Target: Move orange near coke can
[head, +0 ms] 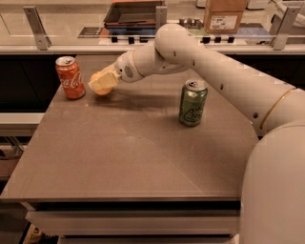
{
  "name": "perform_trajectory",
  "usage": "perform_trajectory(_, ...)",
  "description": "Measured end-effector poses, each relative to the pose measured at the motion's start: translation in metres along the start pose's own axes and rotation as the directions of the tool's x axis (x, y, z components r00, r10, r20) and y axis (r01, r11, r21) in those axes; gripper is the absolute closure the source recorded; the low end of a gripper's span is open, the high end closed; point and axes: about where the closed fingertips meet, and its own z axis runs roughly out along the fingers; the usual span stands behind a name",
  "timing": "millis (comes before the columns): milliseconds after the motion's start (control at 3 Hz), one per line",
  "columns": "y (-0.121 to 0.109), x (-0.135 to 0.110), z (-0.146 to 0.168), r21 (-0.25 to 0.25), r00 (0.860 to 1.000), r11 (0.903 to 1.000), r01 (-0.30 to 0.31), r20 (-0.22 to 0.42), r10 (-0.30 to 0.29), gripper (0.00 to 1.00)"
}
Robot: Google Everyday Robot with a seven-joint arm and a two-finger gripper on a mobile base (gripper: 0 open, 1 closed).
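Note:
The red coke can [70, 77] stands upright at the table's back left corner. My gripper [103, 82], with pale yellow fingers, reaches in from the right and is shut on the orange [101, 90]. The orange shows above and beneath the fingers. The orange is low, at or just above the table top, a short gap to the right of the coke can. The two do not touch.
A green can [193, 102] stands upright right of centre, under my arm. The brown table [128, 157] has its edges at the front and left. Behind it runs a counter with a dark tray [133, 13] and a cardboard box [224, 15].

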Motion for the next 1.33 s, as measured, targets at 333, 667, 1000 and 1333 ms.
perform_trajectory(333,0.000,0.004,0.010,-0.030,1.000,0.9995,-0.002,-0.010,0.002,1.00)
perform_trajectory(667,0.000,0.006,0.016,-0.048,1.000,0.9989,0.001,-0.014,-0.002,1.00)
perform_trajectory(1000,0.002,0.006,0.018,-0.052,1.000,0.9986,0.001,-0.015,-0.002,0.82)
perform_trajectory(1333,0.003,0.007,0.021,-0.057,1.000,0.9984,0.001,-0.016,-0.002,0.58)
